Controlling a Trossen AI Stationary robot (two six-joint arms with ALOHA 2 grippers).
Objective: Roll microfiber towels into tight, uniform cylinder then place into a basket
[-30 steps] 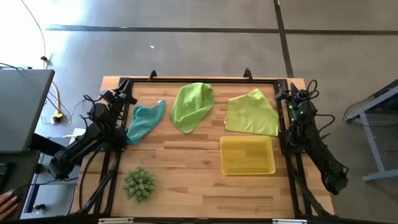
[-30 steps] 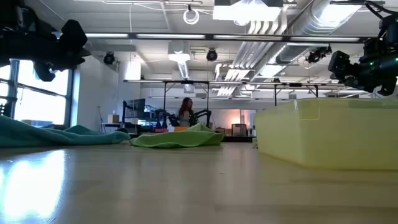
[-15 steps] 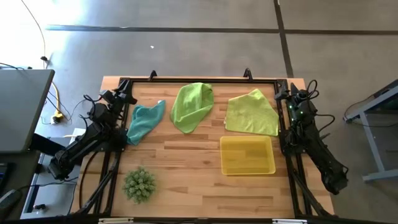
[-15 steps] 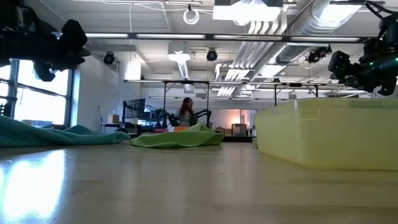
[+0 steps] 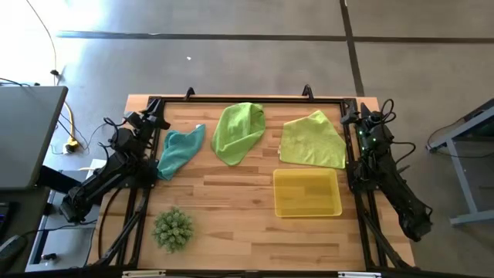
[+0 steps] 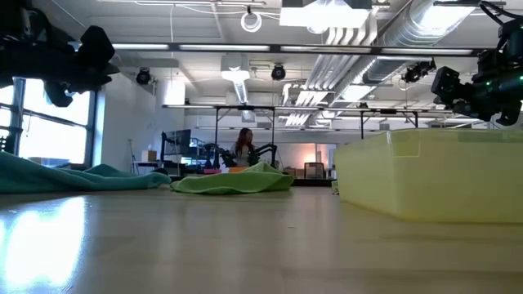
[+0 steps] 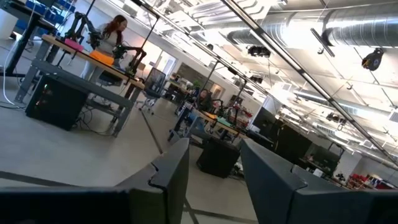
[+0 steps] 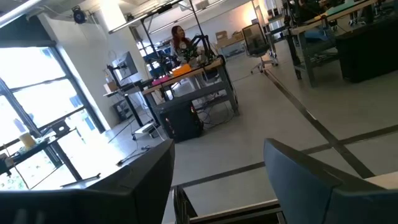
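Three towels lie loose on the wooden table: a teal one (image 5: 180, 149) at the left, a bright green one (image 5: 238, 131) at the far middle, a pale yellow-green one (image 5: 312, 140) at the far right. The yellow translucent basket (image 5: 307, 192) stands in front of the pale towel and holds nothing. My left gripper (image 5: 158, 121) is parked at the table's far left corner, open and empty (image 7: 214, 165). My right gripper (image 5: 347, 117) is parked at the far right corner, open and empty (image 8: 217, 168). In the low view the teal towel (image 6: 73, 176), the green towel (image 6: 235, 181) and the basket (image 6: 433, 175) show.
A spiky green plant-like ball (image 5: 172, 228) sits near the table's front left. A black frame runs along the table's edges (image 5: 247, 100). Bare wood lies between the towels and the front edge. A laptop (image 5: 27, 135) stands off the table at the left. A person sits far back in the room (image 6: 243, 147).
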